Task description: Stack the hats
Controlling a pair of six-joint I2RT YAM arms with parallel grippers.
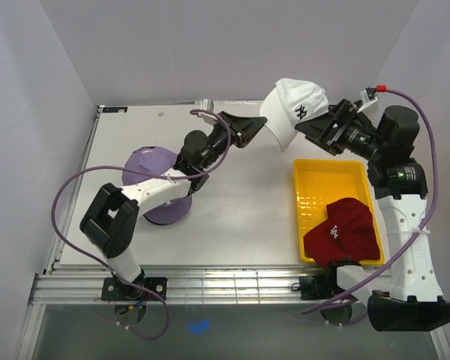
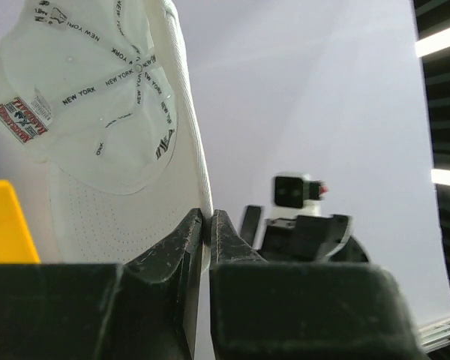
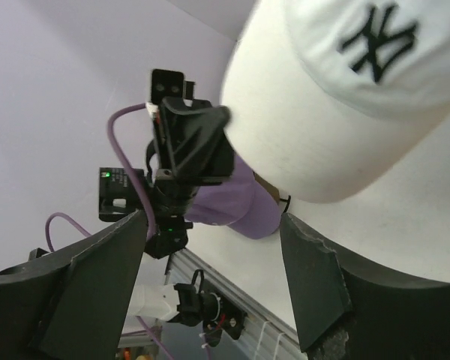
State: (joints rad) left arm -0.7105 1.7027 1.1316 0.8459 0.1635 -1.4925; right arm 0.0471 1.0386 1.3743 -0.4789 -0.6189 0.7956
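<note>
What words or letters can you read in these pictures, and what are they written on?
"NEW YORK": printed again and again on the tapes inside the white cap.
"NY": the black logo on the front of the white cap.
Too small to read: the sticker with red print inside the white cap.
Too small to read: the white logo on the red cap.

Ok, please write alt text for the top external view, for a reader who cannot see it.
The left fingers pinch the brim of a white cap held in the air, while the right fingers stand open beside it. A lavender cap lies on the table under the left arm; a dark red cap lies in a yellow tray.
</note>
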